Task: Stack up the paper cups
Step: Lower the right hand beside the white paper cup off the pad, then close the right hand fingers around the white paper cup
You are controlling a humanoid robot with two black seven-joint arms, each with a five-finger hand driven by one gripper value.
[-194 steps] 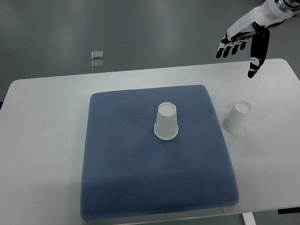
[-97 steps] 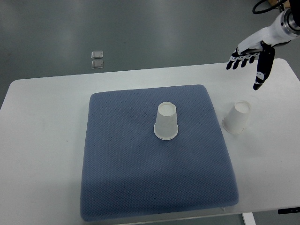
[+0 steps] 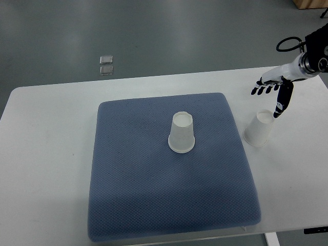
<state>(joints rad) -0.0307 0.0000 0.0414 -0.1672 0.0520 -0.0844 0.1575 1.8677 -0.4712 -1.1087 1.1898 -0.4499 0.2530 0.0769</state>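
Nothing to read here: the two cups (image 3: 182, 133) (image 3: 259, 128) look blank, the mat (image 3: 169, 205) and surface (image 3: 46, 154) carry no print, as far as this view shows.

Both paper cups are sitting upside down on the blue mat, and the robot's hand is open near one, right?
Not quite. The top view shows only one cup on the blue mat; the other cup stands on the white table, beside the open right hand.
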